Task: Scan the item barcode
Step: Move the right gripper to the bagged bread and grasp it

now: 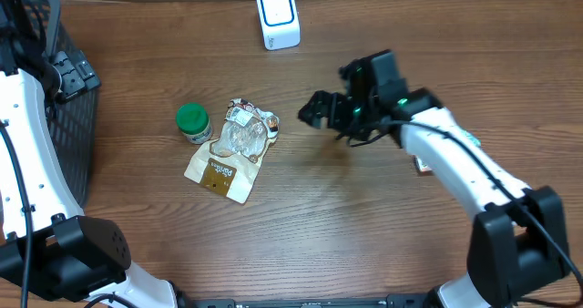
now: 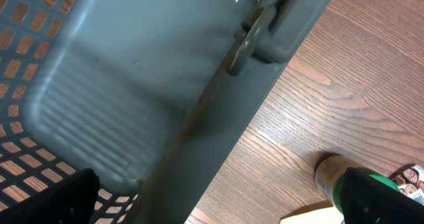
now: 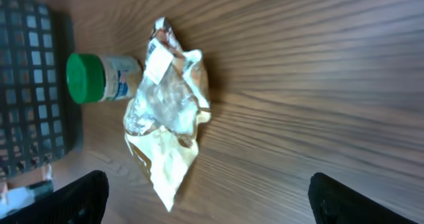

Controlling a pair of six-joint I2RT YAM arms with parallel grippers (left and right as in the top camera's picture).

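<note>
Snack bag (image 1: 232,148) lies crumpled, well apart from the right hand (image 1: 330,103); hand spread wide, holding nothing.

Brown wooden table (image 1: 346,244) filling every view, long straight grain running across its top, soft even light from above, faint pale sheen on the boards, blurred dark shadows lying on the wood, dark mesh basket (image 1: 77,135) standing at the table's left edge

The bag (image 1: 232,150) lies flat in the middle of the tabletop (image 1: 364,226). The little bottle (image 1: 193,123) lies just beside it, on its left. The basket (image 1: 77,117) stands far left. The scanner (image 1: 278,16) stands behind them, near the back edge.
</note>
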